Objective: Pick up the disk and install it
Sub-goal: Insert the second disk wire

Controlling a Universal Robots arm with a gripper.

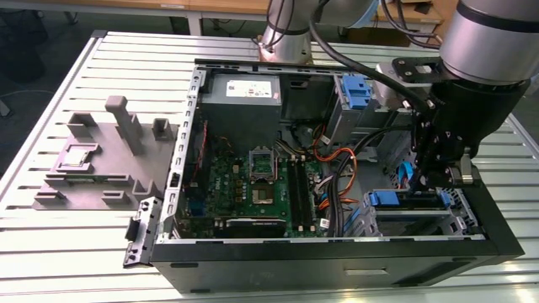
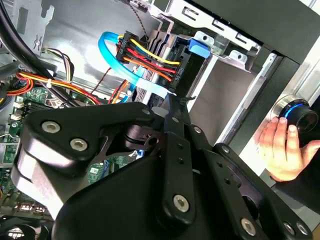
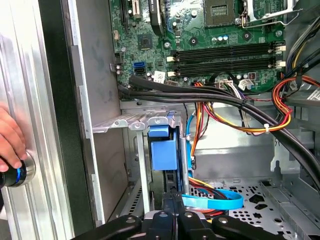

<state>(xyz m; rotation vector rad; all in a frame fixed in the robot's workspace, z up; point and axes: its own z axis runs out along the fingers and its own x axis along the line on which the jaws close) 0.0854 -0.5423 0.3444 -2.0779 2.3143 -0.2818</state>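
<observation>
Blue-framed, found the disk (image 3: pixel 162 150) standing edge-on in the grey drive bay (image 3: pixel 131 122), at the near corner of the open computer case (image 1: pixel 337 265) on the exterior view's right. Found the jaws lowered into that corner, close to the disk's end; could not tell whether apart or together. Saw a light-blue flat cable (image 3: pixel 215 202) looping just beside them. Noted a hand (image 2: pixel 280 145) on a round knob (image 2: pixel 299 116) outside the case, by the slatted metal bench (image 1: pixel 67 240).

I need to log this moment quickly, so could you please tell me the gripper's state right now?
Black gripper: inside the open computer case, above the grey metal drive bay; open or shut cannot be told.
</observation>
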